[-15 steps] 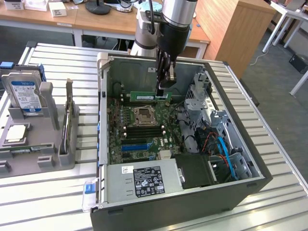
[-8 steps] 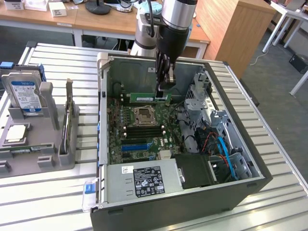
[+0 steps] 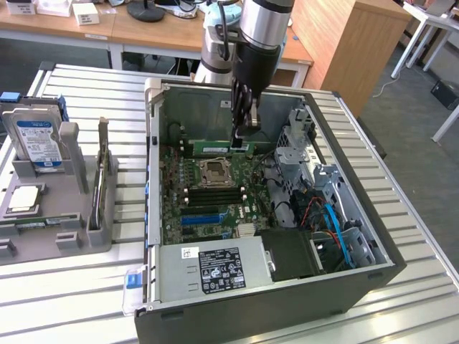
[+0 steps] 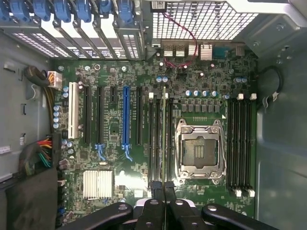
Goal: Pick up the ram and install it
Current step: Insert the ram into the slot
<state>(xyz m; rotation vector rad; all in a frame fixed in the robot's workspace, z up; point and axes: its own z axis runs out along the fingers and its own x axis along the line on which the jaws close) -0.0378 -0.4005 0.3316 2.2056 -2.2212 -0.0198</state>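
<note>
Pincer: the pincer (image 3: 242, 137) is reaching straight down into the open case, its two fingers clamping together on the top edge of the ram; in the wrist view the pincer (image 4: 164, 188) is pinching that thin edge between its black fingertips.
Arm: the silver and black arm (image 3: 262, 29) is coming down from the far side of the case.
Ram: the ram (image 3: 217, 148) is hanging level under the fingers, its green face turning towards the exterior view. In the wrist view the ram (image 4: 164, 139) is showing edge-on, running in line with the black memory slots (image 4: 154, 139) that are sitting between the processor socket (image 4: 199, 148) and the blue slot (image 4: 126, 120). I cannot tell whether it is touching a slot.
Motherboard: the green motherboard (image 3: 176, 204) is lying flat in the case, with the processor socket (image 3: 214, 170) sitting open and the blue slot (image 3: 201, 217) lying nearer the power supply.
Case: the computer case (image 3: 373, 236) is lying on its side with its panel off, the power supply (image 3: 215, 266) filling its near end.
Counter: the slatted metal counter (image 3: 64, 301) is carrying the case and, to the exterior view's left, a grey holder (image 3: 79, 229).
Holder: a hard drive (image 3: 34, 140) is standing in it and a square silver processor chip (image 3: 25, 199) is lying in it, both well apart from the pincer.
</note>
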